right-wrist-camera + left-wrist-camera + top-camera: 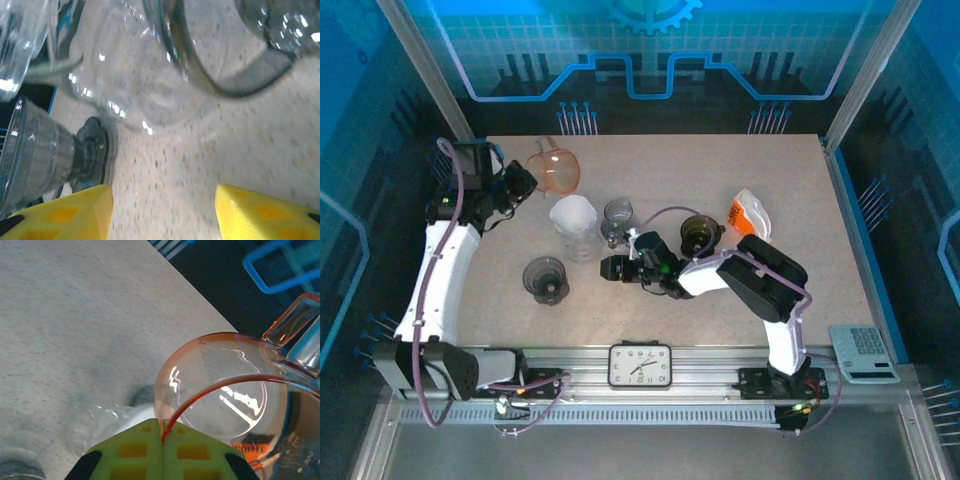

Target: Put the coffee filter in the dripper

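Writing, measuring marks: a printed scale [300, 458] with the figure 300 sits on a clear wall at the lower right of the left wrist view. I cannot tell which vessel carries it.
Writing, label: an orange label [246, 446] shows through the orange jug [215, 385] and is too blurred to read.
Writing, clock: one clock [640, 365] lies at the near edge, its numerals too small to read.
Count, drippers: two. The orange jug is at the far left of the desk [800, 180] and a grey dripper [545, 278] stands nearer, also on the left; the other dripper, a dark one, is mid-desk.
Count, other items: one clear glass [618, 215], one orange jug, one orange-and-white bag [748, 212] and one calculator [865, 352] past the desk's near right corner.
Coffee filter, look: the coffee filter [573, 213] is white and cone-shaped, mouth upward.
Coffee filter, place: mid-desk between the orange jug and the clear glass, in neither dripper. A clear vessel carries it.
Left claw: the left claw [161, 432] has its pads pressed together, pinching the orange jug's rim.
Right claw: the right claw [162, 205] is spread with bare desk between the pads. It sits low beside the grey dripper and grips nothing.
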`<state>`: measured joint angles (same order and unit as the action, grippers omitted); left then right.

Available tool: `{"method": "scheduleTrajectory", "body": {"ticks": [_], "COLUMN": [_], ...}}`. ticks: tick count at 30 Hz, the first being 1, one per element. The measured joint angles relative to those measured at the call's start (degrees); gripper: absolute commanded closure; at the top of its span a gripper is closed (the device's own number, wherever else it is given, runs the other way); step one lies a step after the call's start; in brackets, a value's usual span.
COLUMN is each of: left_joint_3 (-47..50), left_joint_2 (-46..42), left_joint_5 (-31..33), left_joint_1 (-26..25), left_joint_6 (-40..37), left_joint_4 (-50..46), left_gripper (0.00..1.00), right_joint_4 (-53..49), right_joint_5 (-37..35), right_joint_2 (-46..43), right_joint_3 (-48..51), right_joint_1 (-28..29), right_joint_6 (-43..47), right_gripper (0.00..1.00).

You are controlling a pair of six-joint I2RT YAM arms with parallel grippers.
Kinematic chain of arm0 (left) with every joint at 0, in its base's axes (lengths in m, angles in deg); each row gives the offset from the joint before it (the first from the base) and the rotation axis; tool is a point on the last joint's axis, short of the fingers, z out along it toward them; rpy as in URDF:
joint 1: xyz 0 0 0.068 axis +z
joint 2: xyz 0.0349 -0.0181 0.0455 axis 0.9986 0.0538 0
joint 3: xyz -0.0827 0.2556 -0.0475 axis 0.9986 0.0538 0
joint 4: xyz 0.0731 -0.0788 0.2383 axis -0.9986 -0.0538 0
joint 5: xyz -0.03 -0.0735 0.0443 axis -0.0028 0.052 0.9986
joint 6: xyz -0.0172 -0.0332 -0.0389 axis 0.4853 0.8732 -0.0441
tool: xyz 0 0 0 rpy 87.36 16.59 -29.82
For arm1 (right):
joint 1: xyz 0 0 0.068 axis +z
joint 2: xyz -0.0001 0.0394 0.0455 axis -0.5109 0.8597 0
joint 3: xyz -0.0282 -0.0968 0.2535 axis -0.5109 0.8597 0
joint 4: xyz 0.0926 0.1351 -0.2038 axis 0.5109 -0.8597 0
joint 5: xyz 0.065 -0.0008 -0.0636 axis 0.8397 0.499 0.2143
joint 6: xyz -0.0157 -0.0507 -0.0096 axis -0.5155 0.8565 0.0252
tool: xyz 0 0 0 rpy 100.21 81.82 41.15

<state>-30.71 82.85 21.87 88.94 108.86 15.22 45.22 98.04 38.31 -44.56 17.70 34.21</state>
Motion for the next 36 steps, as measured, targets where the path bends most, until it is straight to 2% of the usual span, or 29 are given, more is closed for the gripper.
{"method": "scheduleTrajectory", "body": {"ticks": [6,10,16,21,28,36], "left_joint_3": [-3.93,-4.79,-4.76,-0.66,7.06,11.8], "left_joint_2": [-0.83,-1.55,-1.68,-1.49,5.42,14.86], "left_joint_5": [1.99,4.92,10.86,14.69,19.12,22.16], "left_joint_1": [-9.84,-18.01,-33.4,-42.49,-50.05,-51.91], "left_joint_6": [-1.55,-2.71,-3.78,-3.58,-2.62,-2.93], "left_joint_4": [-2.27,-4.22,-8.33,-8.9,-8.79,-5.79], "left_gripper": [1.0,1.0,1.0,1.0,1.0,1.0], "right_joint_4": [-0.28,-4.24,-18.18,-34.53,-46.45,-53.31], "right_joint_5": [-0.92,-3.8,-12.98,-24.06,-30.86,-31.63], "right_joint_2": [-12.52,-20.57,-32.76,-44.52,-61.18,-65.59], "right_joint_3": [12.52,16.96,20.28,20.5,24.17,24.39], "right_joint_1": [0.0,0.0,-0.11,-1.27,-4.57,-5.01], "right_joint_6": [0.11,1.33,3.52,5.97,8.07,10.1], "right_gripper": [0.41,0.41,0.4,0.37,0.35,0.33]}}
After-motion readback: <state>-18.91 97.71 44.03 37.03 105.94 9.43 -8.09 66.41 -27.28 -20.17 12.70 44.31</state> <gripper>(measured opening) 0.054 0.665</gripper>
